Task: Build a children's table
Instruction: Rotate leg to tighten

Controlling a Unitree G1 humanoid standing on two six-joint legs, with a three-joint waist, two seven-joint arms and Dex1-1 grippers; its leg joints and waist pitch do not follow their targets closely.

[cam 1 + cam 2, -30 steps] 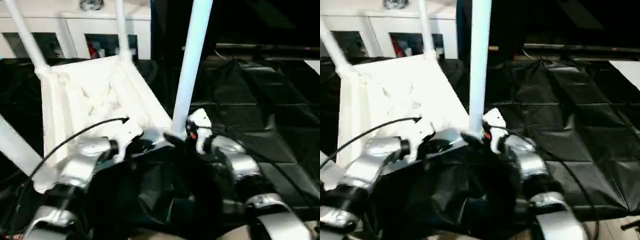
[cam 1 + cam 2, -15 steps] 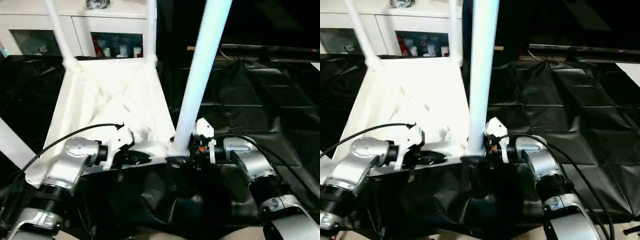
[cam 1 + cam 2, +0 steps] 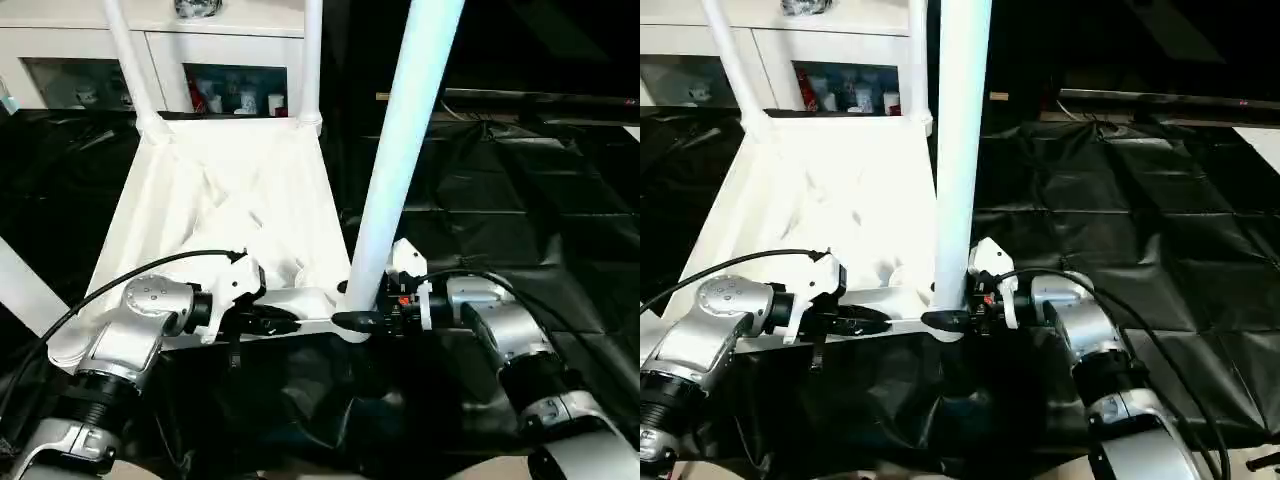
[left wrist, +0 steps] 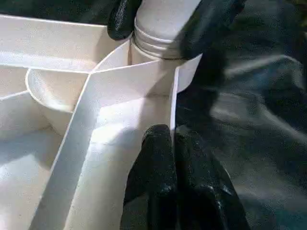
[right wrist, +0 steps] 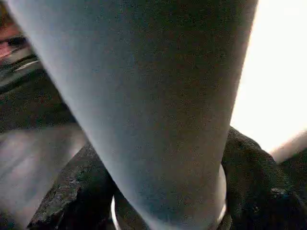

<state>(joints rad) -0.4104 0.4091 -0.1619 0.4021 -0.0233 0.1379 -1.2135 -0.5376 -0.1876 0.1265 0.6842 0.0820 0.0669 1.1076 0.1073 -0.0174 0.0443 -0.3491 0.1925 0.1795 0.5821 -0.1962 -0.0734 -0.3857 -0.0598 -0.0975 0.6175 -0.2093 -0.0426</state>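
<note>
The overturned tabletop (image 3: 225, 215) is seen at centre left of the head view, ribbed side up on black sheeting (image 3: 520, 220), with a white cabinet (image 3: 150, 50) along the upper edge. The near leg (image 3: 400, 160), rising through the upper middle, is clamped at its base by the right gripper (image 3: 365, 320), while a rib of the tabletop's near edge is pinched by the narrowly closed left gripper (image 4: 172, 143). Four legs are counted: two at the far corners (image 3: 130, 60), one at the left edge (image 3: 25, 290), and the gripped one. The threaded collar (image 4: 158, 36) appears, as far as can be judged, not fully seated; if the leg is tilted or released early, it could be cross-threaded or toppled from its socket.
</note>
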